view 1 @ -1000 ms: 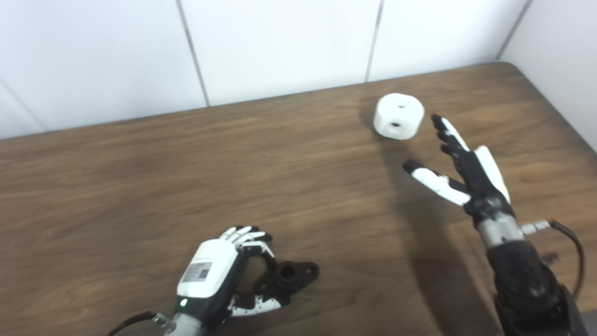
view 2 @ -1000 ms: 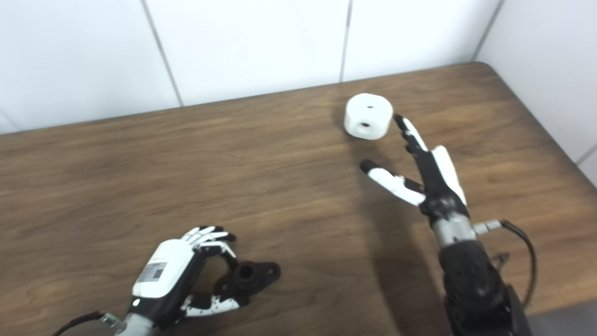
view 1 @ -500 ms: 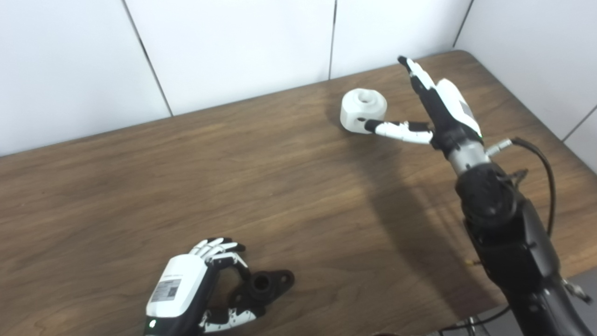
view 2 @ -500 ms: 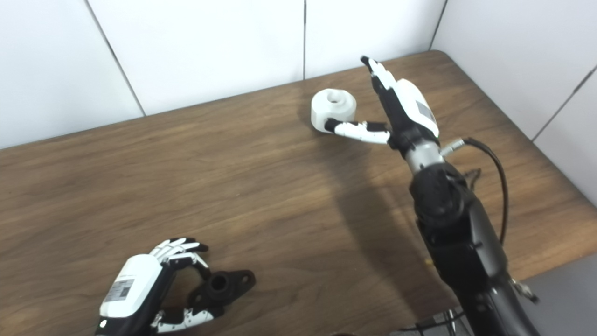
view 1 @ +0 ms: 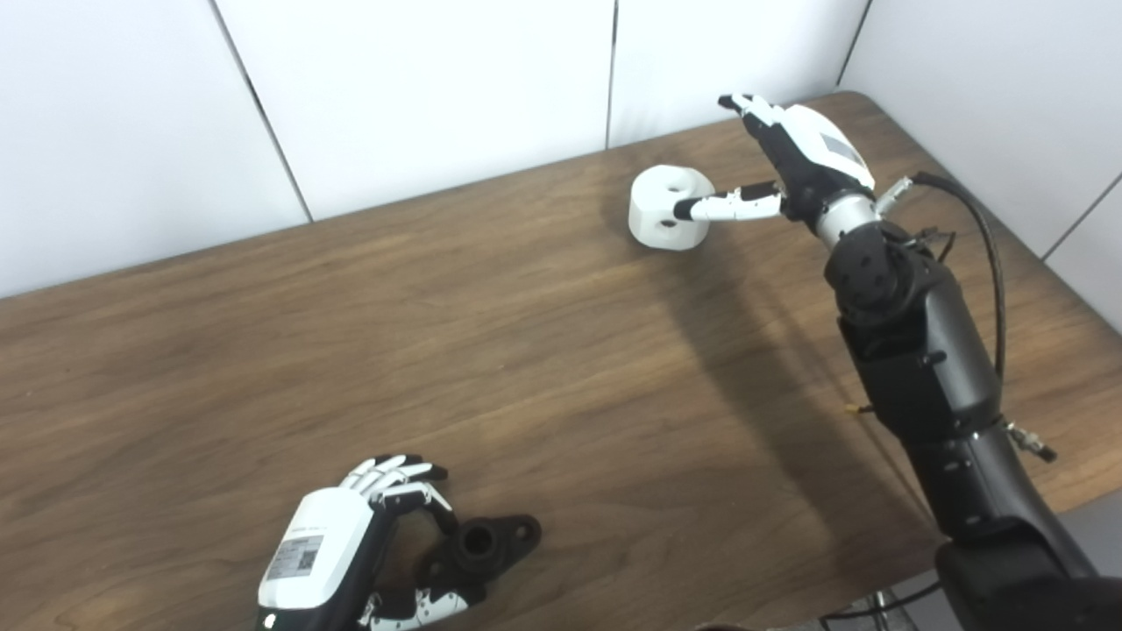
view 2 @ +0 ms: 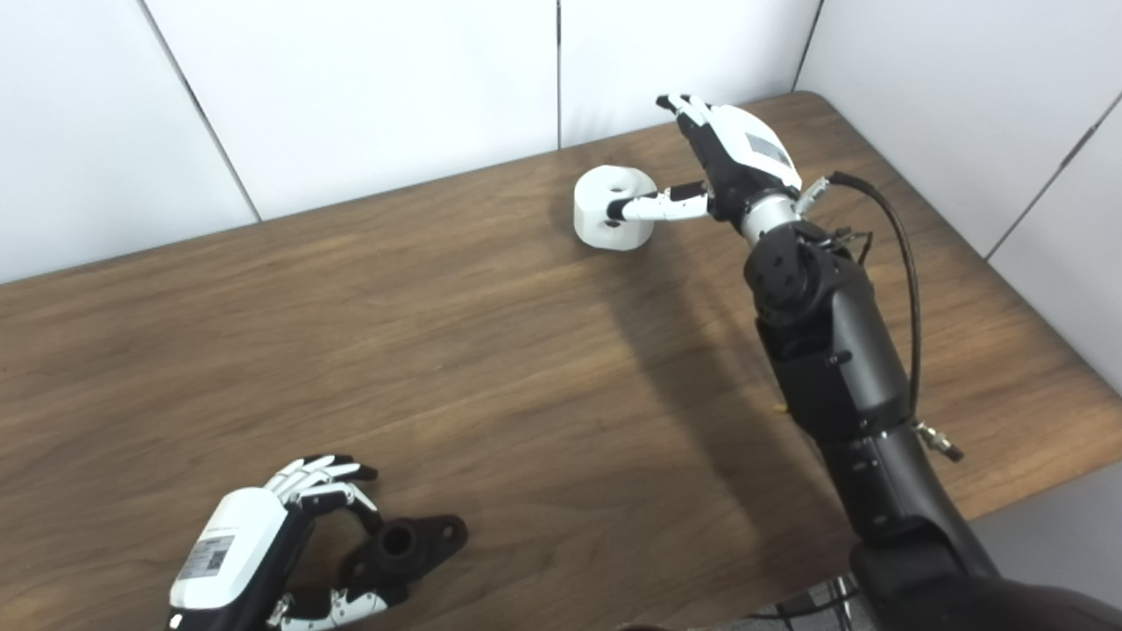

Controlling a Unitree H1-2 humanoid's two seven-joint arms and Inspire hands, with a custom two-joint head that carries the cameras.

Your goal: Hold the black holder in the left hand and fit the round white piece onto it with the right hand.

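Right hand fingers spread

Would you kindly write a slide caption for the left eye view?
Right hand open beside the round white piece, thumb in front of it; left hand curled around the black holder on the table.

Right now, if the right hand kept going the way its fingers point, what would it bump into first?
Probably the white wall behind the table; the round white piece sits beside the right hand, not touched yet.
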